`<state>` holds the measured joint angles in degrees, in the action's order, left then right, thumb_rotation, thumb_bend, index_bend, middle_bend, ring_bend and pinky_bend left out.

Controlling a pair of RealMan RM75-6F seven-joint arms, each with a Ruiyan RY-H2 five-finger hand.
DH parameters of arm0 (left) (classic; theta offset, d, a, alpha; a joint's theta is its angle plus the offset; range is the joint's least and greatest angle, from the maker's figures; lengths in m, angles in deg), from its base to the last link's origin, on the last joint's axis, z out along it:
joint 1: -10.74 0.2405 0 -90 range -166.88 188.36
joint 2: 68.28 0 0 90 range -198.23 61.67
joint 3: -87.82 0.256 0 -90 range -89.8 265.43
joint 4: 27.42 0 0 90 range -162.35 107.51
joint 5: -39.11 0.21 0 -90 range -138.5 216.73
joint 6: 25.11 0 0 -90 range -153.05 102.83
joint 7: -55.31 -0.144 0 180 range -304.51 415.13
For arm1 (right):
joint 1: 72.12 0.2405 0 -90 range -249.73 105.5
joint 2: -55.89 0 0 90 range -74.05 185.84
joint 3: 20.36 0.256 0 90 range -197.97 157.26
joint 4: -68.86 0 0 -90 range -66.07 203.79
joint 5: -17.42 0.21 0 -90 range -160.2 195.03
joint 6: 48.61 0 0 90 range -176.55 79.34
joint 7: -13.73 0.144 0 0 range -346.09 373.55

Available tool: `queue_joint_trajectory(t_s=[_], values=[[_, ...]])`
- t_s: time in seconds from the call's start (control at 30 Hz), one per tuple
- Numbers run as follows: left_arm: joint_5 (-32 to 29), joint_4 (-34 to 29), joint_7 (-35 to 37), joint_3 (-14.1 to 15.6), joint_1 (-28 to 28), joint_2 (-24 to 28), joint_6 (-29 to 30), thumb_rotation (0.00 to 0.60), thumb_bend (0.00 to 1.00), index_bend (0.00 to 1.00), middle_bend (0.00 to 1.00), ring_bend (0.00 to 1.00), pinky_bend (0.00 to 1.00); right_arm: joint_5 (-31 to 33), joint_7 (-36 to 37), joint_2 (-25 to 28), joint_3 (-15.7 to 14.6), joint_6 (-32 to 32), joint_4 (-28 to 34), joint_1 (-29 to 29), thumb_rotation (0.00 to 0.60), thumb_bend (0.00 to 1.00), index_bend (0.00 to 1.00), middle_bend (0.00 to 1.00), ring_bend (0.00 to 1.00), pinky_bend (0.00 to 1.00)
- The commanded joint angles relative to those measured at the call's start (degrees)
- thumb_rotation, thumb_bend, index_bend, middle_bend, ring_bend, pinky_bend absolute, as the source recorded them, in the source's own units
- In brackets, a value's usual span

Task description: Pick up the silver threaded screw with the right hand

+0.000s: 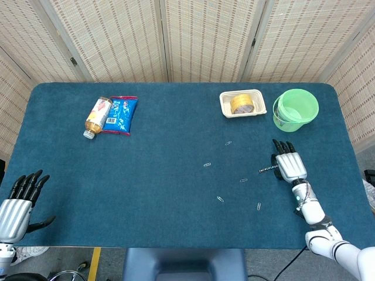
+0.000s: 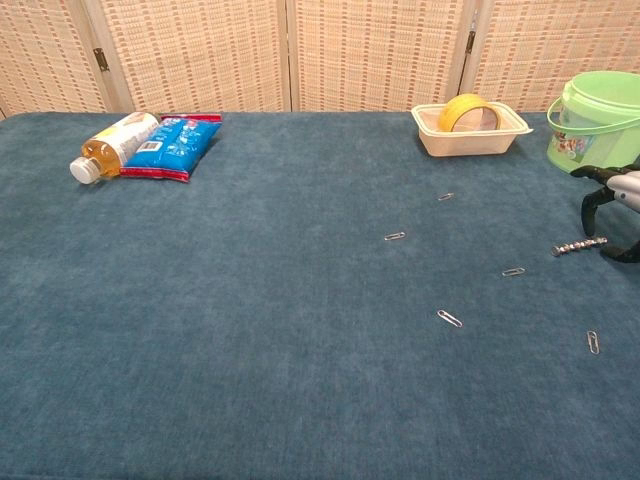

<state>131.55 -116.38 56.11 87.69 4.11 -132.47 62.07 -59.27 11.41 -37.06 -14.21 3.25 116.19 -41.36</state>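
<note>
While silver screw (image 1: 268, 170) lies flat on blue table (image 1: 176, 205), right hand (image 1: 290, 165) hangs over its end, fingers spread, holding nothing. Left hand (image 1: 16, 205) open, empty, far off.

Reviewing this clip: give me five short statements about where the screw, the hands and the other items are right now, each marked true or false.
1. The screw lies on the table. True.
2. The right hand holds the screw in the air. False: the hand is at the screw's right end, and the screw is still flat on the cloth.
3. The roll of yellow tape sits in the green bucket. False: it sits in the white tray beside the bucket.
4. The bottle lies on its side next to a blue packet. True.
5. The left hand holds a paper clip. False: it holds nothing, fingers apart.
</note>
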Motion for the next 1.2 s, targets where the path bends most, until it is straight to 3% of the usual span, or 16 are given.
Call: queue_joint_trajectory(t_s=[0.03,1.07,1.2], values=[[0.1,0.0,0.1,0.0,0.0,0.0,0.0,0.6,0.19,0.0,0.0,0.0,0.0,0.0,0.0,-0.2,0.0,-0.1,-0.3,0.1,0.6,0.38,0.47,0.0,0.0,0.0],[0.4,0.1,0.5,0.1,0.3,0.0,0.5,0.6,0.19,0.0,0.0,0.0,0.0,0.4,-1.4,-2.0,0.4,-0.5,-2.6,0.9,0.6,0.38,0.52,0.0,0.0,0.0],[0.4,0.1,0.6,0.1,0.3,0.0,0.5,0.6,0.19,0.0,0.0,0.0,0.0,0.4,-1.5,-2.2,0.5,-0.3,-2.9,1.0,0.6,0.38,0.58,0.0,0.0,0.0]])
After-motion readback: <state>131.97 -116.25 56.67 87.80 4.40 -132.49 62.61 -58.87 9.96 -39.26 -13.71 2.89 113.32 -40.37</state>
